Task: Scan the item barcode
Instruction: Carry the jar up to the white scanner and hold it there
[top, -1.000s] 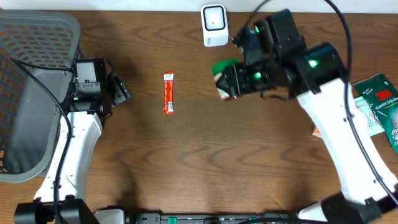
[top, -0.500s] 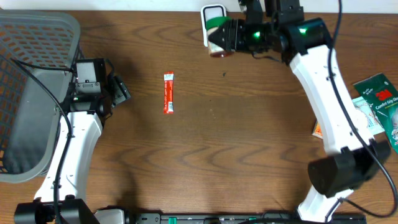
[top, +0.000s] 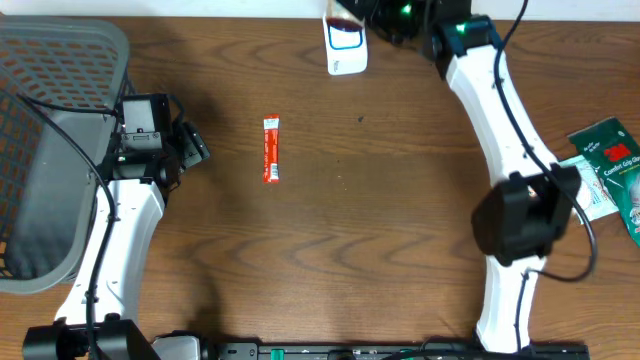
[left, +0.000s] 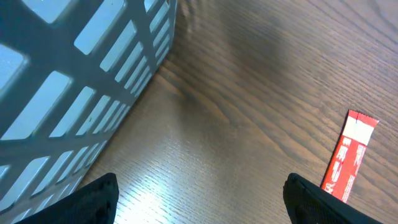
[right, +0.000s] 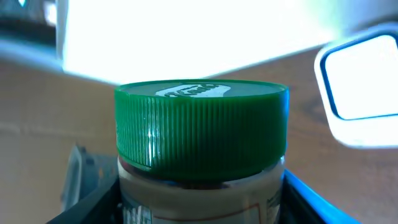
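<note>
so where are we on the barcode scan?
Done: the jar is lifted, clamped in the right gripper. In hand: it is held right by the scanner at the far edge of the table. Left: whether it read cannot be seen; the red packet lies untouched, and the left gripper is open and empty.

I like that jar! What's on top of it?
A green ribbed lid closes the jar in the right gripper. The lid covers the opening, so what's inside cannot be seen.

cream jar (right: 199, 198) with ribbed green lid (right: 202, 127), red sachet (top: 271, 149), grey latticed basket (top: 60, 45).
</note>
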